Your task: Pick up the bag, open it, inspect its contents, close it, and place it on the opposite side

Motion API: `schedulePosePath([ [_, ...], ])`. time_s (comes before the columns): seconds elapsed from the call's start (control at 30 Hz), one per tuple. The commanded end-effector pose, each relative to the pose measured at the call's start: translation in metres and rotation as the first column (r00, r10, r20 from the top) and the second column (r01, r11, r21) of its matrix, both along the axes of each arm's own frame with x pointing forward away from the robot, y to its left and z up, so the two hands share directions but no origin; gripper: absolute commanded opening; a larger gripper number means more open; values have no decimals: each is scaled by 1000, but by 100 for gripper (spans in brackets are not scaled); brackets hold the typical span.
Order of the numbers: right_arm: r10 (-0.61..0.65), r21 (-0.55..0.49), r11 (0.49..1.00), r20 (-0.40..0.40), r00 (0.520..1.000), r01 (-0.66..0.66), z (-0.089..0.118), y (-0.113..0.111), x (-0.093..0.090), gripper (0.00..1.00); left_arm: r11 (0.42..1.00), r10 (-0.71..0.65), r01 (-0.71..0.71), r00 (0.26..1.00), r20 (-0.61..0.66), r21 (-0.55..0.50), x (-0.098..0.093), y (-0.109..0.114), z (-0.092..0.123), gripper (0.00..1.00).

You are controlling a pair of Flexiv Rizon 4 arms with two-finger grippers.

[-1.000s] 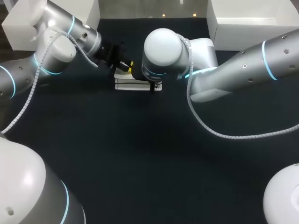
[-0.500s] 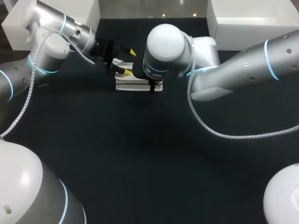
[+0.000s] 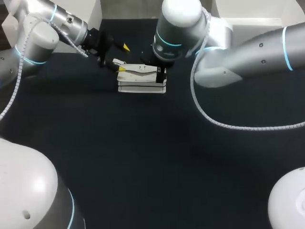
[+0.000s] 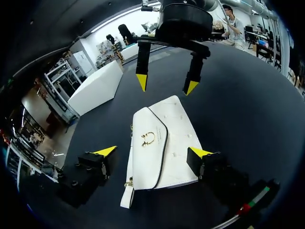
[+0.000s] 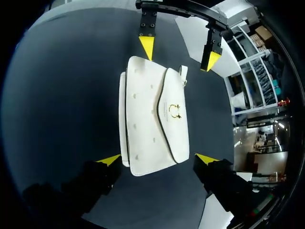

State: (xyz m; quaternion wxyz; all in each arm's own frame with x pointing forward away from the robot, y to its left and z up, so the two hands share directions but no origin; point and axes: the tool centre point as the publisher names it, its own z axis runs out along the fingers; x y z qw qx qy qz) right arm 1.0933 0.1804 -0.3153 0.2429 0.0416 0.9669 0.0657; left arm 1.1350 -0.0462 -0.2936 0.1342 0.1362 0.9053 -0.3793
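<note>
A white flap bag (image 3: 141, 82) with black trim and a gold ring clasp lies flat on the dark table, its flap down. My left gripper (image 3: 124, 57) hovers at the bag's left end, open and holding nothing. In the left wrist view the bag (image 4: 159, 143) lies under the open left gripper (image 4: 153, 151), with my right gripper (image 4: 167, 85) open just beyond it. In the right wrist view the bag (image 5: 147, 119) lies below the open right gripper (image 5: 157, 159), and the left gripper (image 5: 178, 53) is at the far end. My right arm's wrist (image 3: 180, 24) hides its fingertips in the head view.
A white box (image 3: 250, 19) stands at the table's back right and another white box (image 3: 93, 10) at the back left. The dark table (image 3: 152, 157) spreads out in front of the bag.
Both grippers went from shut to open and drew up and back from the bag. The bag stays flat on the table where it was.
</note>
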Motion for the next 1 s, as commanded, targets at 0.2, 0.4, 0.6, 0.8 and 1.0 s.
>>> schedulePosePath([
  [0.2, 35, 23, 999, -272, 962, -30, 22, 5, 21, 100, 982, 150, -115, 958, -246, 152, -12, 21, 37, 100],
  [0.4, -19, 83, 995, -350, 937, 51, 26, -5, 28, 100, 968, 244, -205, 901, -358, 144, -19, 31, 44, 100],
  [0.6, -124, 188, 959, -400, 908, 214, 16, -29, 29, 100, 933, 358, -341, 834, -421, 119, -21, 43, 41, 100],
  [0.8, -140, 237, 936, -426, 894, 260, 12, -39, 28, 100, 913, 404, -388, 811, -424, 127, -22, 46, 41, 100],
  [1.0, -140, 237, 936, -426, 894, 260, 12, -39, 28, 100, 913, 404, -388, 811, -424, 127, -22, 46, 41, 100],
])
